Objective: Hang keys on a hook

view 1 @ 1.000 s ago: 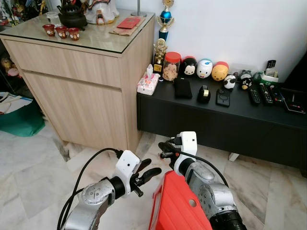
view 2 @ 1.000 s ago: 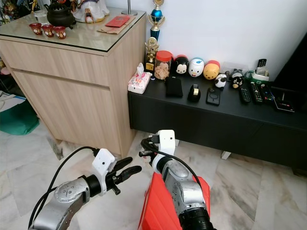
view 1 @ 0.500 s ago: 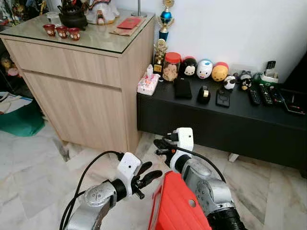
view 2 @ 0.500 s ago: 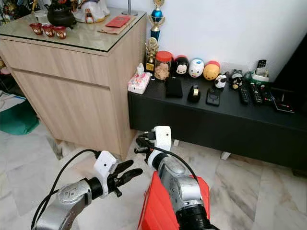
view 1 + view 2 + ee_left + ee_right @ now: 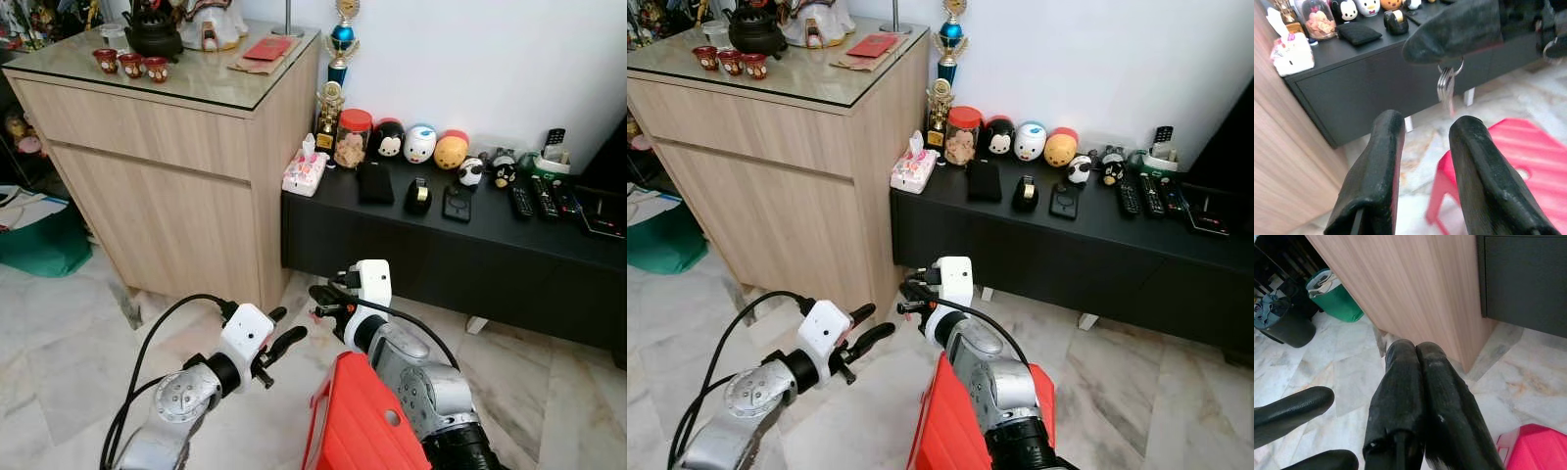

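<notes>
Holding the keys [image 5: 1445, 85] by their ring, the right gripper [image 5: 318, 300] has its two fingers pressed together, and the bunch hangs below the tips, above the marble floor [image 5: 69, 333]. The left gripper [image 5: 286, 339] is just beside it, fingers apart and empty. I judge only the pick-up is done: I cannot make out a hook near the wooden cabinet [image 5: 167, 186] or the black console [image 5: 470, 245], so finding it and hanging remain.

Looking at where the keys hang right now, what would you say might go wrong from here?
The keys dangle by their ring from the shut right claw over bare marble floor; a loose pinch may drop them. The open left claw hovers close beside and might knock them. The red stool stands right below the arms and could obstruct walking on.
</notes>
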Robot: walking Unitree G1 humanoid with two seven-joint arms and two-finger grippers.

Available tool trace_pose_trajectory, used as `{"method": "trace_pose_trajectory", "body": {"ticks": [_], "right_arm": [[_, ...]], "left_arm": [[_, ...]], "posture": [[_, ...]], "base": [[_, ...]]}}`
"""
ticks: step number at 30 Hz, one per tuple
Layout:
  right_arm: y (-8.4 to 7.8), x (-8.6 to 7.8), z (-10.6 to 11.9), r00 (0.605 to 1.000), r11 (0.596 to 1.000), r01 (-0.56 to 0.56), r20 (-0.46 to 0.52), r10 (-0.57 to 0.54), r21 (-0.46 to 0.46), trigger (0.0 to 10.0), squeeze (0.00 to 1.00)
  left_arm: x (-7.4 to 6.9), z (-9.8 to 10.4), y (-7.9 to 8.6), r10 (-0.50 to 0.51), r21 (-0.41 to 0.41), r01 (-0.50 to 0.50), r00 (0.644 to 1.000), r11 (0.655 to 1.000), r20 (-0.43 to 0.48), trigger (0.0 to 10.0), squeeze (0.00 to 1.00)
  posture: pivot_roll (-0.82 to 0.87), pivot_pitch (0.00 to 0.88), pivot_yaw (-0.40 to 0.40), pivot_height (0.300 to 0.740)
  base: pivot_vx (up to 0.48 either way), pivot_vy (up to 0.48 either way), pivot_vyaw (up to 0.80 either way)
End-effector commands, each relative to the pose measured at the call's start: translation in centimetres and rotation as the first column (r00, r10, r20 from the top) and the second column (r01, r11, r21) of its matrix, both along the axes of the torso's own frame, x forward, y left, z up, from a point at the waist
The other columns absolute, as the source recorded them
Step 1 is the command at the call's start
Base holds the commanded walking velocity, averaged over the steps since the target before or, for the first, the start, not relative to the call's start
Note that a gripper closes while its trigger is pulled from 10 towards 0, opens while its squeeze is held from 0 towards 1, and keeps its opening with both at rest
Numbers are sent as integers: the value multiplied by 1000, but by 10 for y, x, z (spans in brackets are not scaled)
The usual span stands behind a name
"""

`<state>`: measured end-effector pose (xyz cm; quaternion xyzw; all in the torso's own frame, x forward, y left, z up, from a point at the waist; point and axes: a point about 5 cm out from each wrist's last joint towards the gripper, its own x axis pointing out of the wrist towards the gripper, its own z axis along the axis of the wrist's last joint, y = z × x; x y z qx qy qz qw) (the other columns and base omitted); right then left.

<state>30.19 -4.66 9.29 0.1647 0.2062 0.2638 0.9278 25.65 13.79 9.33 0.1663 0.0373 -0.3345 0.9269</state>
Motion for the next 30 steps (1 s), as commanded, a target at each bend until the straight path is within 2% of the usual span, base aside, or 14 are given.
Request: {"method": "trace_pose_trajectory", "body": {"ticks": [1,7,13,30], "right_arm": [[4,0,6,1000,1000,-14,11,14,19,10000,0],[8,-1,8,999,999,-47,17,47,14,10000,0],[8,-3,7,998,998,-57,11,57,13,10000,0],[12,-7,7,995,995,-98,7,98,15,10000,0]], "left_arm": [[0,1,-7,-39,23,38,999,999,32,10000,0],[1,-2,-17,-97,49,95,995,994,37,10000,0],[2,-4,-21,-112,58,110,993,992,33,10000,0],[8,-9,-22,-79,33,78,996,996,36,10000,0]], "posture": [[109,0,-121,740],[103,0,-122,740],[99,0,-122,740],[94,0,-125,740]], "base": [[0,0,0],[0,0,0],[0,0,0],[0,0,0]]}}
